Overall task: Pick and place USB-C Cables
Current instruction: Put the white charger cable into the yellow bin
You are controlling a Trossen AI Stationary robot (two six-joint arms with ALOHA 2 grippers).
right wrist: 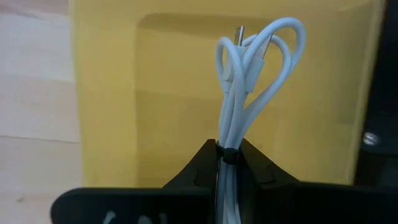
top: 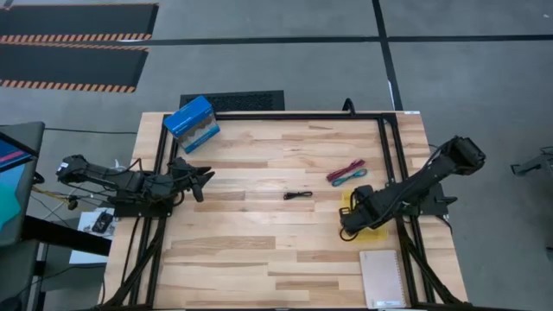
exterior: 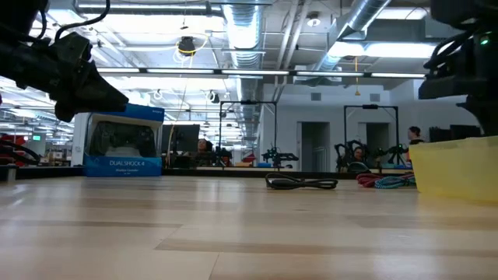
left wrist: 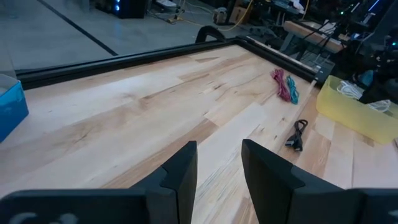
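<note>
— Closest to the lens?

— Two dark fingers of the right gripper (right wrist: 227, 163), pinched together on the white cable (right wrist: 249, 68). Its loops stand up past the fingertips, directly over the yellow bin (right wrist: 149, 93).

— Where does that sit on the table?

— From above, the right gripper (top: 352, 220) is over the yellow bin (top: 378, 231) near the right side of the light wooden table (top: 259, 233). A white notebook (top: 384, 278) lies closer to the front edge.

— And the other cables?

— The black cable (top: 298, 195) lies alone near the middle of the table. The dark red cable (top: 345, 170) and the teal-blue cable (top: 350, 177) lie side by side, touching, between the black one and the right arm.

— The left arm?

— The left gripper (top: 204, 179) hangs above the left part of the table, well apart from every cable, its fingers (left wrist: 180, 171) spread with a gap and nothing between them. A blue box (top: 191, 123) stands at the back left corner.

— What about the surface and the room?

— Pale planks with darker streaks, framed by a black metal rail (top: 298, 116). The floor around is grey, with black mats edged in orange stripes (top: 73, 34). At table height the room is an open workshop: exposed ducts and pipes (exterior: 249, 23) overhead, strip lights, other black frames (exterior: 247, 132) and a person (exterior: 413, 134) far at the back.
</note>
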